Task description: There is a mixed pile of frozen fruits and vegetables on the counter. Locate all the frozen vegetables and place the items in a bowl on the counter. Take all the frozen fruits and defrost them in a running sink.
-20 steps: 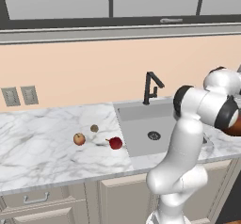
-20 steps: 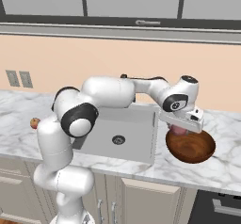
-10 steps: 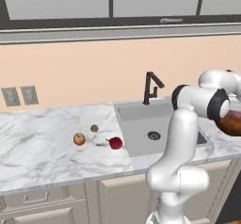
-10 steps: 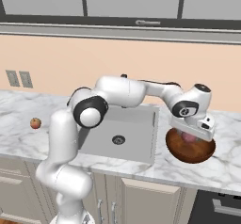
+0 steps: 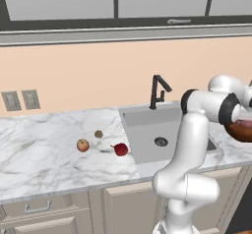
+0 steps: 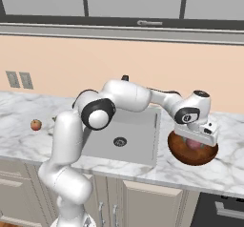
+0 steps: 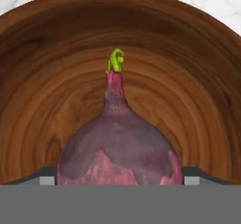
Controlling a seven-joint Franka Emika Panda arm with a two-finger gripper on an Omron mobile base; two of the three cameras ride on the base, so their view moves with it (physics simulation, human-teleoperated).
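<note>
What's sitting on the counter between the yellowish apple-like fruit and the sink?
In the left base view, the dark red stemmed fruit lies between the apple-like fruit and the sink; the small olive-brown fruit sits slightly behind that line.

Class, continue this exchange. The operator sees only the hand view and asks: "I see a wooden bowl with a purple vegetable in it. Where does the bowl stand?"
Observer: The bowl stands on the counter, just right of the sink.
Operator: Which fruits are out on the counter?
Observer: Three, left of the sink: an orange-yellow one, a small olive-brown one and a dark red one nearest the basin.
</note>
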